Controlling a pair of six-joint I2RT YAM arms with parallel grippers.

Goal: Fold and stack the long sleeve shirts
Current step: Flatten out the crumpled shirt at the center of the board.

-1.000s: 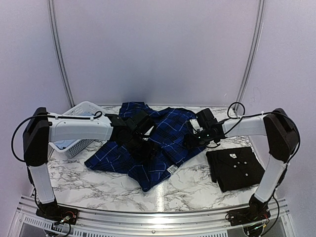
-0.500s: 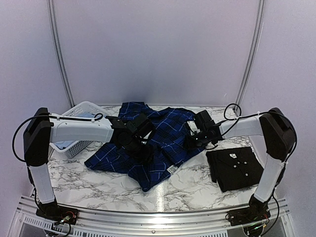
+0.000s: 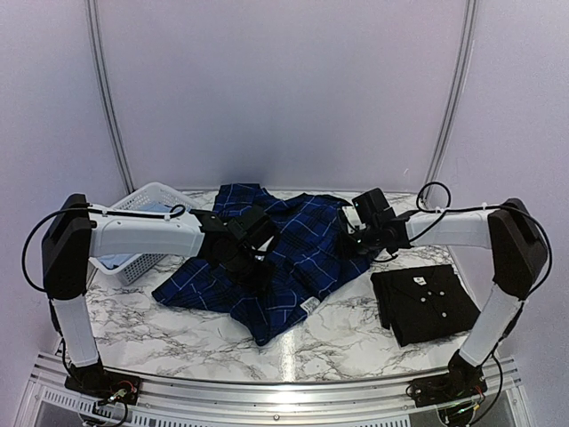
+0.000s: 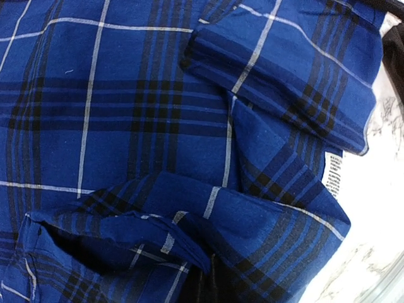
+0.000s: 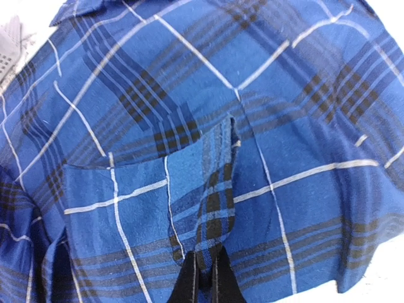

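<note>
Your right end effector point(image 5: 203, 264) was pinched shut on a raised ridge of the plaid shirt point(image 3: 307, 267), spread beneath it on the surface point(image 3: 356, 342), probably to lift that side for folding; your left end effector point(image 3: 256, 262) sat over the cloth, its grip impossible to tell

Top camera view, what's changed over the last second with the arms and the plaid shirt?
The right fingers closed on a raised fold of the plaid shirt, and the right arm drew up, lifting them slightly. The left arm barely shifted. The plaid shirt's spread, the folded black shirt and the basket stayed as they were.
</note>
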